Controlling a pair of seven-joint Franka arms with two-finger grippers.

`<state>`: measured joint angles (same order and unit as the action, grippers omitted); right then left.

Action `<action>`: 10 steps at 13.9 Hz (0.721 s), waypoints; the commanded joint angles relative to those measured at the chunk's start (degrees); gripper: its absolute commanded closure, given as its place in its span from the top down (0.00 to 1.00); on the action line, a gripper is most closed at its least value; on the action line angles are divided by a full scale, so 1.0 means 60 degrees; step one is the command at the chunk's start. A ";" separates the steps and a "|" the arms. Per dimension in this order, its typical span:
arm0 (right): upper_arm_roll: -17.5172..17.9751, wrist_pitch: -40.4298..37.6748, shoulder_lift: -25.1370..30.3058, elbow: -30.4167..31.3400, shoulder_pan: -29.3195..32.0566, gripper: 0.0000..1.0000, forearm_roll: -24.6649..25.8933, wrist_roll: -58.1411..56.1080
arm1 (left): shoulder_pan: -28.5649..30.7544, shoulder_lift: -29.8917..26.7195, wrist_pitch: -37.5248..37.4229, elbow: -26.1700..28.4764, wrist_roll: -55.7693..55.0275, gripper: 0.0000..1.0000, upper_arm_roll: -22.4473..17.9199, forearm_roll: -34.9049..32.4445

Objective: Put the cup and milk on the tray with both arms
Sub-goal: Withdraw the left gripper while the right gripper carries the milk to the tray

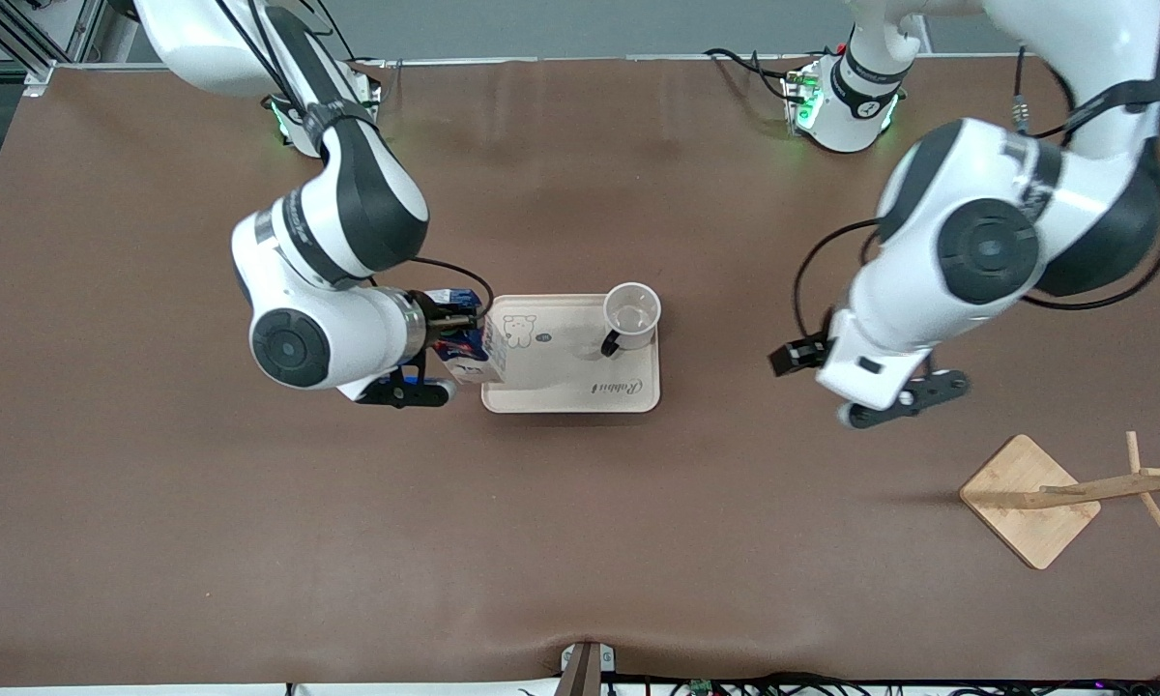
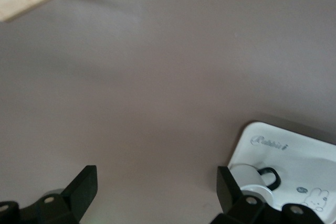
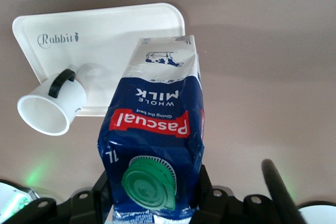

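You are looking at a broad table covered with a matte brown mat (image 1: 580, 541), faintly creased, with a small pucker at the middle of the edge nearest the front camera. Toward the left arm's end of the table you have a square light-wood rack base (image 1: 1029, 500) carrying a tilted wooden post with short pegs (image 1: 1112, 483). Along the top of the front view you see a grey floor strip (image 1: 580, 27), metal framing (image 1: 19, 43) at one corner, and black cables (image 1: 831, 684) along the nearest edge, all evenly lit.

"Pascual WHOLE MILK" on carton (image 3: 152, 140); "Rabbit" on tray (image 3: 105, 30)
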<state>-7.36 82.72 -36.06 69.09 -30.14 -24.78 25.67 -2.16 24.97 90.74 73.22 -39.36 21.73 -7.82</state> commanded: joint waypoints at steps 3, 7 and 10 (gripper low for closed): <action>-0.0048 0.0114 -0.0669 -0.0690 -0.0440 0.06 -0.0278 0.0759 | 0.0784 -0.0602 -0.0241 0.0248 0.1169 1.00 0.0026 -0.0728; -0.0048 0.0100 -0.0845 -0.0602 -0.0631 0.06 -0.0234 0.0716 | 0.1092 -0.1158 -0.0446 0.0248 0.2150 1.00 0.0026 -0.1142; -0.0048 0.0115 -0.1021 -0.0573 -0.0865 0.06 -0.0249 0.0818 | 0.1313 -0.1495 -0.0796 0.0248 0.2488 1.00 0.0069 -0.0953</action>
<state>-7.28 83.80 -40.77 67.22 -34.19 -25.19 28.89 4.70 18.62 87.60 73.30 -26.08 21.64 -13.66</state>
